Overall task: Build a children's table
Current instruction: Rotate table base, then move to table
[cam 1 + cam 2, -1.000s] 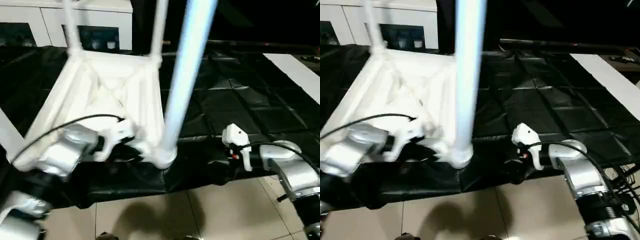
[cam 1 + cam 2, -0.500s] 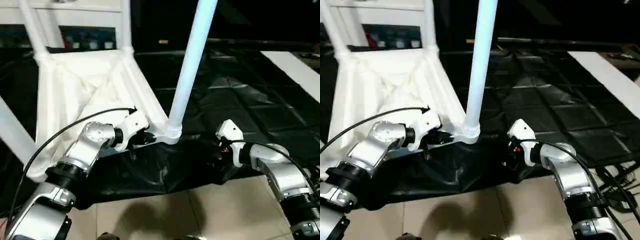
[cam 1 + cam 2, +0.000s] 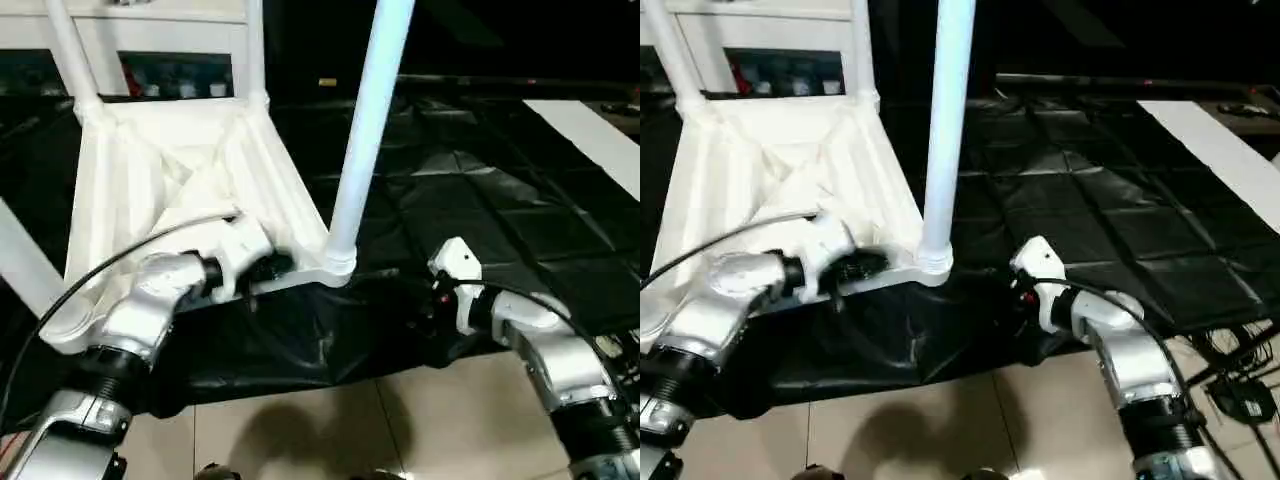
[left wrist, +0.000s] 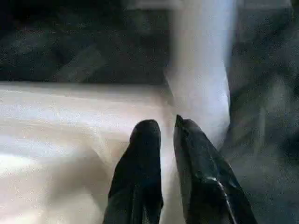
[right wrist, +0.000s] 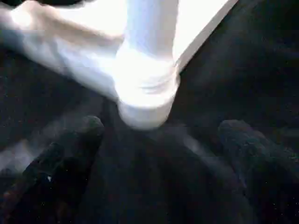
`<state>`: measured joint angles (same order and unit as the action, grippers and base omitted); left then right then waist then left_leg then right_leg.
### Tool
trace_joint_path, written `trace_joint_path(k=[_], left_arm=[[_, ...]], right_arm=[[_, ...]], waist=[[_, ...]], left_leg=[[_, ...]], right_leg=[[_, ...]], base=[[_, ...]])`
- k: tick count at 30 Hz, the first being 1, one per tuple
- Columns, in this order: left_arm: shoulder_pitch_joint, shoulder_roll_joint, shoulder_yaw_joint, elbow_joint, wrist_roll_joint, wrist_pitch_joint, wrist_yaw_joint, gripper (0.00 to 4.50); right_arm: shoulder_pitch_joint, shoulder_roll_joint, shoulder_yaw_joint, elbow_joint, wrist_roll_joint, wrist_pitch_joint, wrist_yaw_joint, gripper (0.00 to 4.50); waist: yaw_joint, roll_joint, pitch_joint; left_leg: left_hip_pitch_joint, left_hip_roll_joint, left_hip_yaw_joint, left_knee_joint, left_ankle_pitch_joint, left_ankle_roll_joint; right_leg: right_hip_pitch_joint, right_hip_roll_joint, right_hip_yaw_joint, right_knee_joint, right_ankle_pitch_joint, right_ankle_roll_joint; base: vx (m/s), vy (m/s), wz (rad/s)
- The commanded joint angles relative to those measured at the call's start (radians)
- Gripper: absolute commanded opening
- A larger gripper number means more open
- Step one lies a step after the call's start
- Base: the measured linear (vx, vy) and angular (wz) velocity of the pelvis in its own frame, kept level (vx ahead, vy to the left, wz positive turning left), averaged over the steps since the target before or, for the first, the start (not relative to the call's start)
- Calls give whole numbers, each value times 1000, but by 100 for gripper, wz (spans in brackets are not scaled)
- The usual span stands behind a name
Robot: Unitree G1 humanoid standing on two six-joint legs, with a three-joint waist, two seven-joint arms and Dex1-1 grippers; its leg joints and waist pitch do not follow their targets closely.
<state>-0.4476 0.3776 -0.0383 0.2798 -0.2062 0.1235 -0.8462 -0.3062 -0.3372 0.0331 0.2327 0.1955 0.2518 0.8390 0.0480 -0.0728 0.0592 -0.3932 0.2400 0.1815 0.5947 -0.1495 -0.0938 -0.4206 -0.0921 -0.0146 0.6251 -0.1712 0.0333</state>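
**Upturned tabletop on black cover, legs standing in the corners**

The tabletop (image 3: 170,170) lies underside up on a counter draped in a black, glossy, quilted cover (image 3: 480,200). It is white moulded plastic, and ribs cross its underside in an X. A round socket (image 3: 340,262) sits at the near right corner and a smooth, tapered white leg (image 3: 365,120) rises from it. Two more legs (image 3: 70,50) (image 3: 255,50) stand at the far corners.

The left end effector (image 4: 164,123) is at the tabletop's near rim, just beside that socket. It is clenched.

The right end effector (image 5: 161,135) is released and grasps nothing. Its black fingers (image 5: 70,158) are spread wide on either side of the socket, and there is cover between them and it.

The head views take in beige floor tiles (image 3: 330,430), a white cabinet (image 3: 160,30) with glass doors behind, and a cable looping over the left forearm. The right wrist view shows the stepped collar where the leg enters the socket.
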Motion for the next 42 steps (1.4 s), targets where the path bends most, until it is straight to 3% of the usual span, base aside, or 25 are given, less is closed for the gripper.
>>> trace_joint_path(k=[1, 3, 8, 14, 16, 18, 21, 23, 24, 25, 26, 27, 28, 29, 30, 32, 34, 35, 36, 37, 38, 39, 40, 41, 42], left_arm=[[37, -24, 67, -109, -93, 62, 43, 69], [81, -42, 93, -158, -124, 65, 93, 69], [218, -180, 175, -306, -1, 187, 455, 69], [315, -236, 114, -367, 60, 184, 563, 69], [315, -253, 118, -374, 54, 197, 581, 69], [315, -258, 119, -378, 64, 203, 594, 69], [305, -250, 101, -369, 95, 194, 590, 69], [306, -256, 92, -371, 102, 195, 595, 69], [307, -260, 88, -373, 100, 196, 604, 69], [307, -261, 85, -373, 101, 193, 609, 69], [306, -261, 83, -372, 101, 192, 612, 69], [306, -263, 82, -372, 101, 191, 612, 69], [306, -263, 82, -372, 101, 192, 612, 69], [305, -263, 79, -373, 100, 196, 613, 69], [308, -262, 77, -375, 102, 198, 613, 69], [311, -262, 76, -380, 105, 199, 615, 69], [311, -261, 77, -382, 108, 199, 617, 69], [313, -259, 76, -384, 108, 198, 620, 69], [313, -259, 74, -384, 109, 198, 623, 69], [313, -259, 74, -385, 109, 198, 624, 69], [314, -259, 74, -385, 109, 198, 624, 69], [314, -260, 74, -386, 110, 199, 627, 69], [314, -260, 74, -387, 110, 201, 632, 69], [314, -261, 74, -387, 111, 201, 634, 69], [314, -261, 75, -388, 111, 203, 638, 69]], right_arm=[[9, 5, -69, -64, 55, 38, -48, 450], [24, 19, -98, -100, 77, 73, -82, 450], [102, 76, -154, -211, 53, 127, -264, 450], [188, 183, -230, -255, -8, 81, -526, 450], [197, 191, -224, -254, -26, 69, -562, 450], [201, 190, -216, -256, -32, 64, -565, 450], [207, 179, -192, -265, -54, 60, -557, 450], [203, 173, -198, -267, -54, 64, -561, 450], [198, 168, -198, -263, -62, 54, -571, 450], [194, 163, -196, -259, -66, 47, -576, 450], [190, 159, -194, -254, -68, 44, -578, 450], [187, 156, -193, -250, -68, 42, -581, 450], [186, 156, -193, -249, -68, 42, -581, 450], [183, 156, -194, -246, -65, 42, -581, 450], [180, 155, -192, -243, -66, 40, -579, 450], [175, 155, -189, -233, -70, 33, -579, 450], [168, 163, -199, -220, -66, 19, -597, 450], [160, 170, -214, -212, -53, 17, -612, 450], [151, 174, -227, -202, -38, 22, -620, 450], [150, 174, -229, -199, -36, 23, -621, 450], [149, 173, -229, -198, -35, 24, -621, 450], [147, 168, -226, -195, -38, 23, -618, 450], [147, 164, -222, -195, -42, 21, -614, 450], [147, 162, -220, -194, -43, 20, -613, 450], [147, 161, -220, -194, -44, 19, -612, 450]], waist=[[3, 11, -66], [4, 10, -64], [4, 17, -63], [-1, 15, -61], [-5, 22, -60], [-10, 15, -61], [-21, 20, -56], [-36, 22, -48], [-23, 10, -39], [-21, 52, -32], [-21, 53, -47], [-22, 54, -39], [-29, 28, -35], [-22, 17, -31], [-22, 19, -28], [-22, 29, -30], [-25, 52, -38], [-57, 67, -49], [-68, 53, -50], [-67, 59, -45], [-74, 48, -54], [-66, 31, -52], [-54, 16, -54], [-20, -1, -77], [-12, 8, -95]], left_leg=[[26, -11, 11, -77, -391, -24], [25, -12, 12, -78, -394, -23], [25, -15, 9, -80, -406, -39], [23, -19, 5, -83, -427, -46], [24, -22, 4, -83, -450, -57], [22, -23, 3, -82, -458, -56], [44, -25, -3, -82, -581, -53], [75, -31, -10, -73, -679, -34], [1, -50, -31, -95, -675, 6], [-17, -45, -44, -136, -768, 23], [-37, -48, -53, -141, -736, 54], [-21, -56, -51, -135, -702, 64], [8, -75, -38, -78, -589, 83], [15, -74, -31, -35, -475, 100], [8, -67, -31, -29, -443, 106], [-9, -56, -40, -45, -422, 114], [15, -57, -57, -76, -467, 125], [137, 9, -69, -88, -563, 73], [143, 31, -95, -104, -577, 74], [165, 43, -104, -115, -602, 86], [175, 39, -117, -108, -497, 186], [148, 9, -84, -87, -379, 283], [95, -25, -45, -71, -331, 288], [7, -82, -8, -18, -192, 281], [4, -81, -10, -18, -116, 283]], right_leg=[[28, -10, 6, -77, -294, -208], [27, -7, 6, -82, -317, -185], [24, -3, 6, -96, -369, -113], [16, 0, 5, -108, -407, -55], [13, 1, 4, -110, -429, -44], [14, 3, 3, -112, -428, -35], [12, 7, -9, -128, -567, -3], [18, 23, -43, -154, -726, 9], [76, -10, -88, -160, -790, 34], [128, -4, -114, -128, -763, 28], [189, -14, -96, -58, -590, -11], [170, -21, -93, -97, -592, -27], [137, -62, -106, -180, -772, -43], [143, -103, -114, -214, -911, -60], [154, -114, -121, -219, -940, -64], [186, -100, -146, -206, -878, -74], [196, -44, -163, -179, -681, -120], [114, -10, -125, -125, -512, -184], [111, 3, -119, -86, -413, -196], [88, 10, -99, -46, -286, -179], [78, 5, -82, -29, -181, -145], [96, -22, -64, -54, -107, -131], [143, -41, -43, -85, -73, -131], [234, -41, -5, -106, -17, -100], [248, -31, -10, -103, 38, -108]], base=[[0, 0, 0], [0, 0, 0], [0, 0, 0], [0, 0, 0], [0, 0, 0], [0, 0, 0], [0, 0, 0], [0, 0, 0], [0, 0, 0], [0, 0, 0], [20, 10, 44], [20, 10, 44], [55, -26, 59], [70, -32, 67], [70, -32, 67], [95, 19, 64], [119, 34, 70], [187, -5, 55], [187, -5, 55], [191, 12, 20], [179, 29, 9], [179, 29, 9], [184, 2, 8], [199, 24, 10], [199, 24, 10]])
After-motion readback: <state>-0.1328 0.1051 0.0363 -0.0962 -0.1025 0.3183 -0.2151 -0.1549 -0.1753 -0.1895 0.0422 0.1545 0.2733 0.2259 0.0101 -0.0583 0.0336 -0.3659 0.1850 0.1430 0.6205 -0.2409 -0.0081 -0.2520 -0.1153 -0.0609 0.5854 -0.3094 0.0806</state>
